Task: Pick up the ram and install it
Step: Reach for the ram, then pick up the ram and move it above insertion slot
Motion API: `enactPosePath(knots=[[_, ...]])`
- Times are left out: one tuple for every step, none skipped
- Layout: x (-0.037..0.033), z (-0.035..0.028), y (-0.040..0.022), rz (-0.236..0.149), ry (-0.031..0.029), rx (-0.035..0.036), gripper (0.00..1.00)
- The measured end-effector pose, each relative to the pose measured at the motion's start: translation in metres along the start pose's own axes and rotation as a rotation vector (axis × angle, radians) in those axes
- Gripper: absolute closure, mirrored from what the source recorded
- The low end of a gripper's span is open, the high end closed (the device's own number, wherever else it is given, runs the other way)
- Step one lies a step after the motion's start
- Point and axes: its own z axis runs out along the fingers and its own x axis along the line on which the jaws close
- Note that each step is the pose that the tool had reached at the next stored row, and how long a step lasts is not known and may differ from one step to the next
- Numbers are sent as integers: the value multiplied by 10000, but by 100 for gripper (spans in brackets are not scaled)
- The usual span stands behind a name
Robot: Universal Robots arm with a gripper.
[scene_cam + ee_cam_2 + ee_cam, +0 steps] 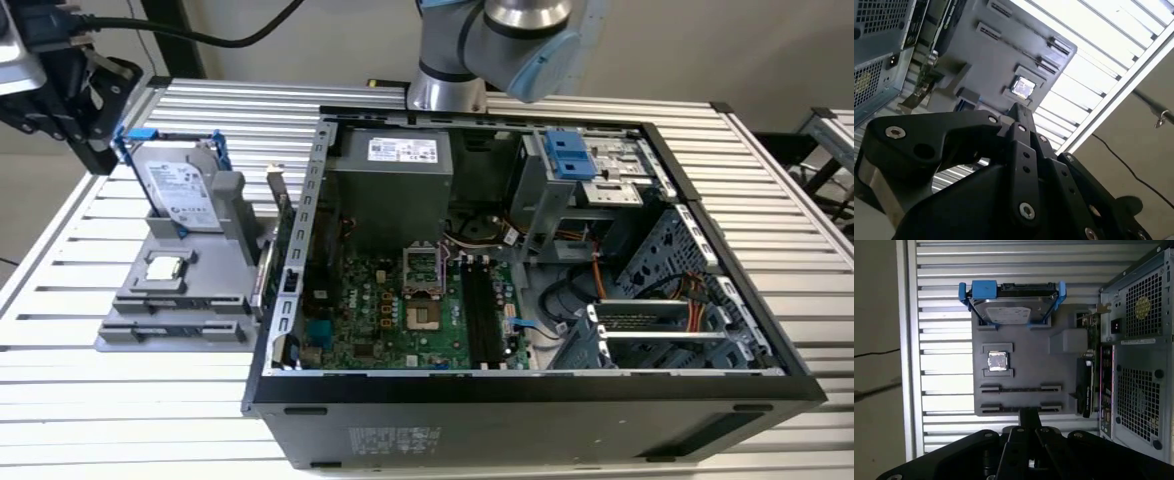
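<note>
High over the grey holder (1029, 360) on the slatted table (80, 400), beside the open case (534, 420): the gripper (1029, 416), fingertips (1022, 112) looking pressed together in both wrist views, nothing seen pinched between them.

Place of the ram: cannot tell for sure. On the holder, 2 long slots (1020, 388), just a thin dark line along each. On the board (360, 325), black strips in the long sockets (483, 310), perhaps with the ram among them, perhaps not.

Judged as a hover between moves, so no need to rush.

For a clean pick:
- Spread the fingers before going down.
- Square them across the 2 flat faces of the stick.
- Grip near mid-length and lift straight up without rocking.

For a clean seat:
- Match the notch to the socket key and hold the stick upright.
- Press evenly at both ends until clipped.

Stay clear of the drive (1006, 312) and the case wall.
</note>
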Motion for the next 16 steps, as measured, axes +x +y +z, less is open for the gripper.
enactPosePath(knots=[[1,3,-7,-24,2,0,100],[1,6,-15,-67,3,-2,100],[1,8,-27,-113,6,-2,100],[2,10,-41,-146,8,-2,100],[4,13,-52,-168,9,-3,100],[6,15,-66,-190,9,-4,100],[6,16,-80,-216,12,-4,100],[6,16,-95,-247,13,-4,100],[6,16,-114,-278,15,-4,100],[6,16,-132,-301,16,-5,100],[6,16,-154,-321,17,-5,100],[5,15,-178,-340,18,-6,100],[5,15,-200,-359,19,-7,100],[4,14,-219,-377,20,-6,100],[4,15,-237,-397,20,-7,100],[5,15,-246,-409,21,-7,100]])
